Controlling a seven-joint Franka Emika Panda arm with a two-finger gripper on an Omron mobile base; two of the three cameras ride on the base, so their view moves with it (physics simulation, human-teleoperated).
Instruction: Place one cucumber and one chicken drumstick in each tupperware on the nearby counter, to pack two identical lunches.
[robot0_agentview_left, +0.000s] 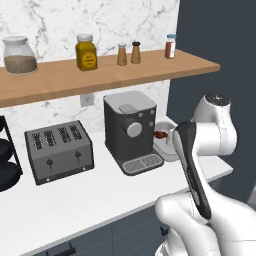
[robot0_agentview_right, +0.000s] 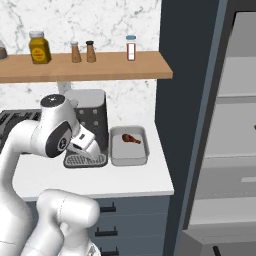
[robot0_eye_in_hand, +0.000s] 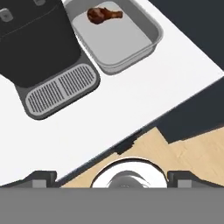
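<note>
A light-grey tupperware (robot0_agentview_right: 129, 161) sits on the white counter just right of the coffee machine. One brown chicken drumstick (robot0_agentview_right: 131, 138) lies inside it, near its back. The hand view looks down on the same tupperware (robot0_eye_in_hand: 148, 43) and drumstick (robot0_eye_in_hand: 103, 14) at the top. My gripper (robot0_eye_in_hand: 113, 179) hangs above the counter's front edge, short of the tupperware, open with nothing between its fingers. From the left base view the arm covers part of the tupperware (robot0_agentview_left: 165, 124), with the drumstick (robot0_agentview_left: 161, 135) peeking out. Cucumbers are out of view.
The dark coffee machine (robot0_agentview_left: 131, 130) with its drip grille (robot0_eye_in_hand: 61, 89) stands left of the tupperware, and a toaster (robot0_agentview_left: 59, 150) is further left. A wooden shelf (robot0_agentview_right: 100, 67) carries jars and shakers. A dark tall panel (robot0_agentview_right: 182, 100) and open fridge shelves (robot0_agentview_right: 235, 150) stand on the right.
</note>
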